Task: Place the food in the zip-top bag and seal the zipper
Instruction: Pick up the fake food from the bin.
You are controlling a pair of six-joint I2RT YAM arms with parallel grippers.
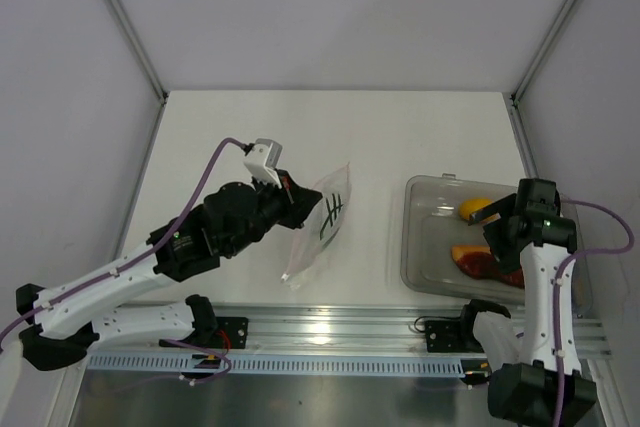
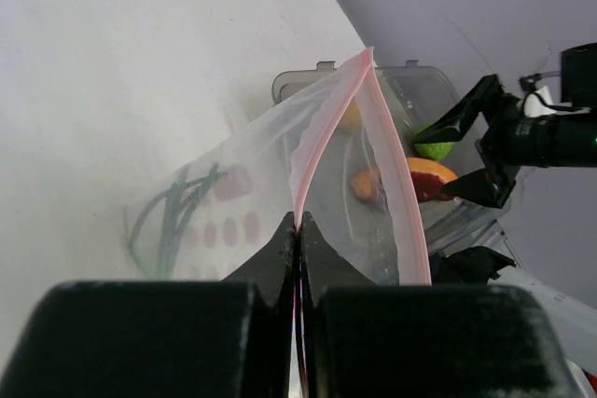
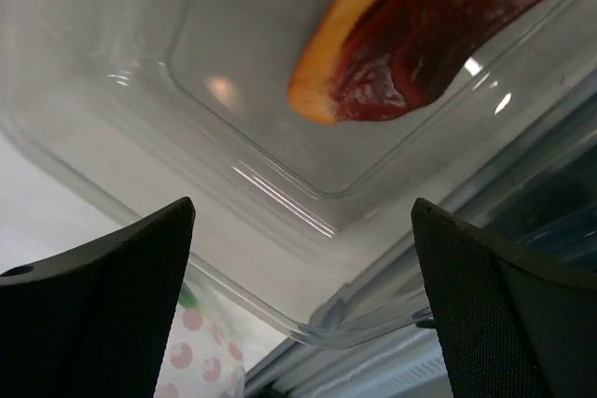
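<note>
Nearest my side, the right hand [image 3: 300, 207] hangs over the near part of the clear tray [image 1: 425, 237] with its fingers spread wide and nothing between them. Just under it lies the reddish-brown slice [image 3: 420, 34], flat on the tray floor with its orange edge towards the tray's middle. I judge this to be the pick: I'd come down with one finger on each long side of the slice and close across its narrow width. Both pads must be inside the tray wall, so I don't catch the rim and drag the tray.

A little farther back sits the yellow-orange fruit [image 1: 473, 209]. The left wrist view also shows a green fruit [image 2: 434, 148] close to the right hand's fingers. Round pieces may roll, so I'd take them after the slice.

Farther out on the surface [image 1: 400, 137], well apart from the tray, the left hand [image 2: 298, 230] is pinched tight on one lip of the zip-top bag [image 1: 320, 222]. The zipper [image 2: 326, 137] gapes towards the tray. I see no food in the bag. I'd hold that pinch steady and bring the slice in low through the gap.
</note>
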